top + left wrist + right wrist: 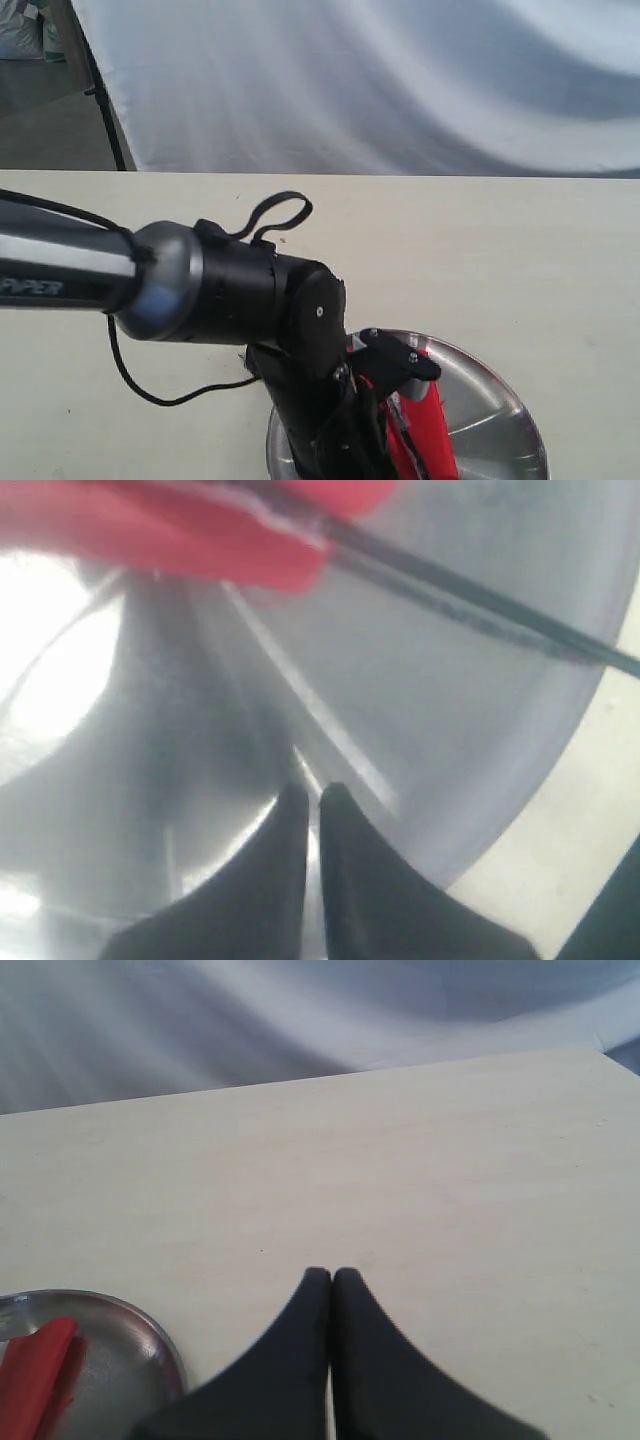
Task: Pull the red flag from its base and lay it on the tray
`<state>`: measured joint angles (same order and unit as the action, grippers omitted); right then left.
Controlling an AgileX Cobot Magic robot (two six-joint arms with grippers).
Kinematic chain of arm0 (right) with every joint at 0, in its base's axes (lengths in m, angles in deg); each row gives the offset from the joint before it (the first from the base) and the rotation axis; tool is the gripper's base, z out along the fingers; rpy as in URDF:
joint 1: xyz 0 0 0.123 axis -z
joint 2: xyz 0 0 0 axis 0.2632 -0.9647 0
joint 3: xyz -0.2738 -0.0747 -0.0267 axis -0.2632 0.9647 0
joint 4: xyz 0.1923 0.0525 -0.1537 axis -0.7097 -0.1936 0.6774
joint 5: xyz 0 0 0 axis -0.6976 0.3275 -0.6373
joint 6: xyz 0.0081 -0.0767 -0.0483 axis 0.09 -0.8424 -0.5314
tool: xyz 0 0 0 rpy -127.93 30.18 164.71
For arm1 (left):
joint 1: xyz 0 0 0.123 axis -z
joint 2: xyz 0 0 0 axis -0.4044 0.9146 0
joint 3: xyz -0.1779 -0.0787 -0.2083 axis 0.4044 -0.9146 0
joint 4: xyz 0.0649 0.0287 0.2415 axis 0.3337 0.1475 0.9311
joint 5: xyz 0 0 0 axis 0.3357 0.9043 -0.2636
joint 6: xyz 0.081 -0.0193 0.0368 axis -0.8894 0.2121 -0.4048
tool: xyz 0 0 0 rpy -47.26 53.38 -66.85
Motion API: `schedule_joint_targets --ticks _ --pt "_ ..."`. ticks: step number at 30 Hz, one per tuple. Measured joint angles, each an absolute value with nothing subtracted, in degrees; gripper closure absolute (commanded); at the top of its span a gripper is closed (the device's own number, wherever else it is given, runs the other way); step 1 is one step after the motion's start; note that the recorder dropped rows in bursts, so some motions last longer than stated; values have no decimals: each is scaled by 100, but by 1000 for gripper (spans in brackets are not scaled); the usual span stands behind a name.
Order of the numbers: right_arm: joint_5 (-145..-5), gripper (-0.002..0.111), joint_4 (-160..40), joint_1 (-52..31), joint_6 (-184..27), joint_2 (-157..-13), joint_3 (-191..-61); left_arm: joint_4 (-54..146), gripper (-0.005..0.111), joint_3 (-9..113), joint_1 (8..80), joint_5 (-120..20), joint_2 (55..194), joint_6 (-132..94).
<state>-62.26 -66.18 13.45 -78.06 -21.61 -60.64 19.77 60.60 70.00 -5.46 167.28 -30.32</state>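
Note:
The red flag (200, 530) lies on the shiny steel tray (450, 740), its thin black pole (470, 605) running out across the tray toward the rim. My left gripper (313, 792) hovers low over the tray, shut to a thin slit with nothing between its fingers. In the exterior view the left arm's black wrist (300, 300) covers much of the tray (490, 400), and the flag (425, 430) shows beside it. My right gripper (332, 1274) is shut and empty over bare table, off to one side of the tray (140, 1350) and flag (35, 1370). The base is out of view.
The pale wooden table (480, 250) stretches back to a white cloth backdrop (380, 80). A black cable (150, 390) loops from the left arm down onto the table beside the tray. A dark stand leg (105, 110) is behind the table at the far left.

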Motion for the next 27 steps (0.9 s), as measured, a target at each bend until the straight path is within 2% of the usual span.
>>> schedule_joint_targets --ticks 6,13,21,27 --pt "-6226 109 -6618 1345 -7806 -2161 -6064 2653 107 6060 7000 -967 15858 -2816" --pt "-6226 109 -6618 1345 -7806 -2161 -6064 4677 107 6060 7000 -1156 14683 -1231" --pt "-6226 109 -6618 1345 -7806 -2161 -6064 6917 107 6039 7000 -181 13175 588" --pt "-6226 109 -6618 1345 -7806 -2161 -6064 7300 107 5444 7000 34 11672 819"
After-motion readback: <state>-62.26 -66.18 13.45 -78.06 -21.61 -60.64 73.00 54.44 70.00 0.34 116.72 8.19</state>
